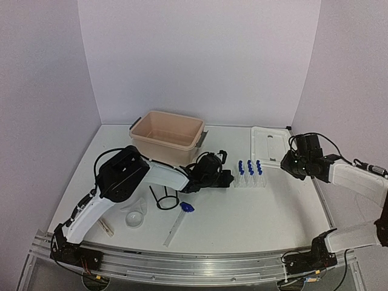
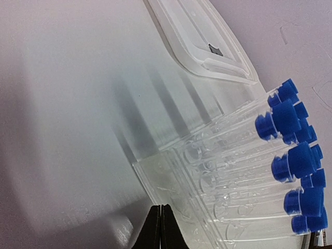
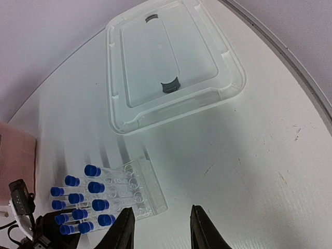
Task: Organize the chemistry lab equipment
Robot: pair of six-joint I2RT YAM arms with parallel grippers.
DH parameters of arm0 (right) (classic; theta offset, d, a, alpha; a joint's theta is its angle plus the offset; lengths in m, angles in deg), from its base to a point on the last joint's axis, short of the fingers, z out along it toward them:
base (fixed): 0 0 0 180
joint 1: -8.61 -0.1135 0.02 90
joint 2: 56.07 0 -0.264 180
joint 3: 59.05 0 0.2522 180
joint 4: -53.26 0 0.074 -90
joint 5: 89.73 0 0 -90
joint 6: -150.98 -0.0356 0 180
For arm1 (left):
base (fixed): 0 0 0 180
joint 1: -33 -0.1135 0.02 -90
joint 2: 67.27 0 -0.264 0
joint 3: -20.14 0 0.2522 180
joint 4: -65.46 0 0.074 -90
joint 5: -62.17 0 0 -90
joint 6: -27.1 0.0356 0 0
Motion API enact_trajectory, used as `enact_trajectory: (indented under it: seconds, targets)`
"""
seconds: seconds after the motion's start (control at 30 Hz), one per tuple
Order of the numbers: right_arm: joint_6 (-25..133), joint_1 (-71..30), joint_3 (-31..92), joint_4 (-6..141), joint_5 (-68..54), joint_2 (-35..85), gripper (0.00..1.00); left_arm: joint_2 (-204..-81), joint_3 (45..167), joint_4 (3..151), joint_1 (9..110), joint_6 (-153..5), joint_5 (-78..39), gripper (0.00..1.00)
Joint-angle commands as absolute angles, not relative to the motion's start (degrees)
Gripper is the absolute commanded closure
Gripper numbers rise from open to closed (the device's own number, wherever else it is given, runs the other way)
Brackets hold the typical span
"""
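Note:
The clear tube rack stands right of centre and holds several clear blue-capped tubes. My left gripper is shut and empty, its tips pressed against the rack's left base; the tubes' caps show beyond. My right gripper is open and empty, just right of the rack and apart from it. The black wire ring stand, clear funnel, wooden clamp and blue-based measuring cylinder lie front left. I cannot make out the glass rod.
The beige plastic tub stands at the back, left of centre. The white rectangular lid lies at the back right, just behind the rack, and also shows in the right wrist view. The table's right edge runs close to my right arm.

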State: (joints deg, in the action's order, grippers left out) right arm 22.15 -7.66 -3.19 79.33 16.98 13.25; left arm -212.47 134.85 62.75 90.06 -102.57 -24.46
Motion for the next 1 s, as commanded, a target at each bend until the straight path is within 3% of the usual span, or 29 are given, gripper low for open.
enact_trajectory:
  seconds: [0.0,0.47,0.77,0.87,0.97]
  targets:
    - [22.3,-7.6,-3.8,82.8,19.8,9.0,0.66,-216.3,137.9,65.6,90.6,-101.7,-21.6,0.99]
    - [23.3,-7.6,-4.4,86.7,21.9,2.3,0.66,-222.1,148.1,68.1,93.4,-102.0,-19.7,0.97]
    - [28.6,-7.6,0.7,87.4,15.1,2.8,0.65,-208.5,139.0,70.4,93.3,-99.8,-29.2,0.88]
    - [32.5,-7.7,4.6,87.9,6.2,4.5,0.65,-201.1,132.2,70.7,93.3,-99.9,-31.6,0.81]
    - [34.6,-9.1,9.1,89.5,-1.1,8.8,0.65,-191.7,123.7,69.6,93.4,-99.6,-33.4,0.57]
